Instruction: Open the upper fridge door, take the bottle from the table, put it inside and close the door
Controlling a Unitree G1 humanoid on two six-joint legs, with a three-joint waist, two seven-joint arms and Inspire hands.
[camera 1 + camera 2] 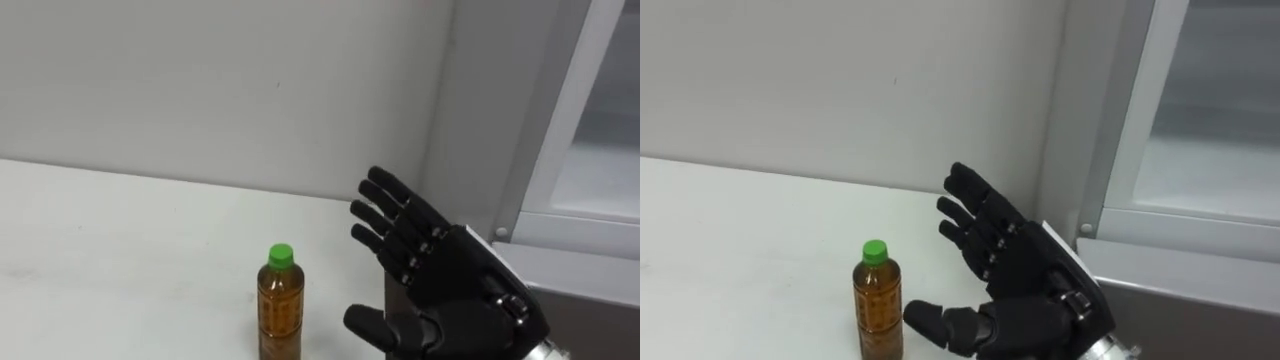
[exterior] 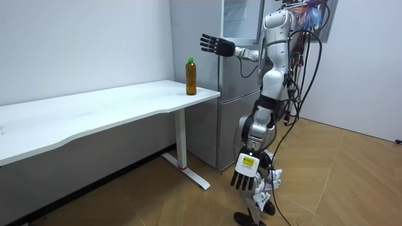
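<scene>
Bottle stands upright on the white surface, amber liquid inside, green cap on top, close to the surface's right end and next to the fridge. Nothing is holding it. Right hand is raised just right of the bottle, arm coming in from lower right, palm turned toward the bottle, fingers straight and spread apart, pointing up and away toward the far wall. Thumb sits low and points left at the bottle's lower half, with a clear gap between them, no contact. In the room view the robot stands upright on the wood floor at the surface's end, right in front of the fridge and facing the room view's left, with the right arm stretched out level above the bottle's height. Left hand hangs low beside the leg, fingers loose and pointing down, holding nothing. Fridge is grey, its upper part stands open, with a pale frame around the opening. In the eye views that frame shows at far right, behind the right hand
</scene>
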